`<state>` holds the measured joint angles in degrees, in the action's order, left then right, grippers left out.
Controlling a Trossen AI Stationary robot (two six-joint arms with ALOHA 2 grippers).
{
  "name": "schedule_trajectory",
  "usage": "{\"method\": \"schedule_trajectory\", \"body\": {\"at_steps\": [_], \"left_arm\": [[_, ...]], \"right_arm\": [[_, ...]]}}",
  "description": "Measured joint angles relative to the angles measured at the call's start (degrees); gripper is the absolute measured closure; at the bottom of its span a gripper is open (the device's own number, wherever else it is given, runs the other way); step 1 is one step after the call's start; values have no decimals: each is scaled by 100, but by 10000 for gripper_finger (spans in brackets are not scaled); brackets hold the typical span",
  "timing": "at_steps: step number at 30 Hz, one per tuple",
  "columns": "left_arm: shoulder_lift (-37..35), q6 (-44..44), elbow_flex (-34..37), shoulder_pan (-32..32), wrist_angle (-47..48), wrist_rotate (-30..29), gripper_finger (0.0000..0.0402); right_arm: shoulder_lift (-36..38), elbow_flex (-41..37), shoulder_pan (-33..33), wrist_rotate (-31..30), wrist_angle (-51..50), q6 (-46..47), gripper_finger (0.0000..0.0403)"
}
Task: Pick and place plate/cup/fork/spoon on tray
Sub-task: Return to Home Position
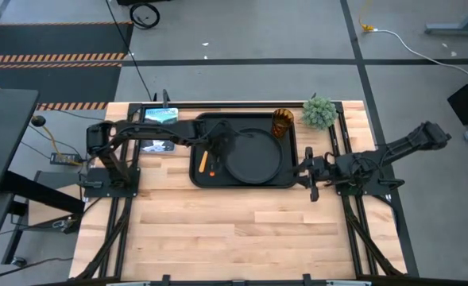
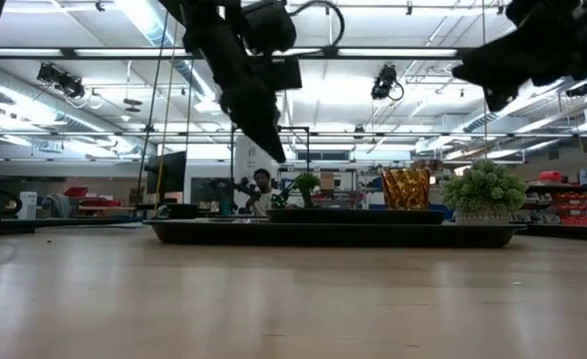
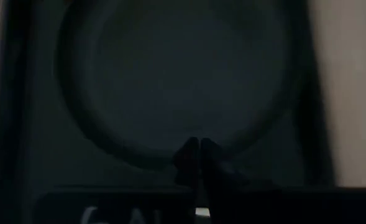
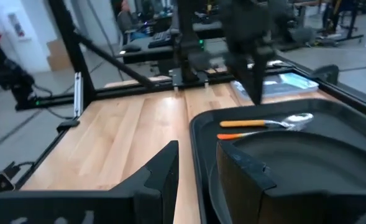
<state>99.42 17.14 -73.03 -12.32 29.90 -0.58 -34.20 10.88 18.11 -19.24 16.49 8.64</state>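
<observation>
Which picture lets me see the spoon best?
The right wrist view: the silver spoon with its orange plastic handle lies plain on the big black rectangular tray. The high view shows only orange handles. The low and left wrist views don't show it.

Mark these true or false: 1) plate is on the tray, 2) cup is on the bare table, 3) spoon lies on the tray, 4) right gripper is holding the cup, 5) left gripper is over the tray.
1) True: the plate sits inside the tray.
2) False: the cup stands in a corner of the tray.
3) True: the spoon lies on the tray beside the plate.
4) False: the right gripper is open and empty at the tray's edge, apart from the cup.
5) True: the left gripper hangs shut above the plate's rim.
</observation>
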Motion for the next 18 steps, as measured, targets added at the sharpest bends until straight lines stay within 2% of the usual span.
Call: {"method": "schedule_trajectory", "body": {"at_steps": [4,13,18], "left_arm": [[-350,46,-2,36,-14,676,395],[-1437,-158,-4,244,320,2082,391],[-2120,4,497,451,-111,2366,396]], "right_arm": [[364,-353,-42,-77,57,220,287],[1186,-619,-10,-82,-155,522,287],[1471,-626,110,-275,-636,962,287]]}}
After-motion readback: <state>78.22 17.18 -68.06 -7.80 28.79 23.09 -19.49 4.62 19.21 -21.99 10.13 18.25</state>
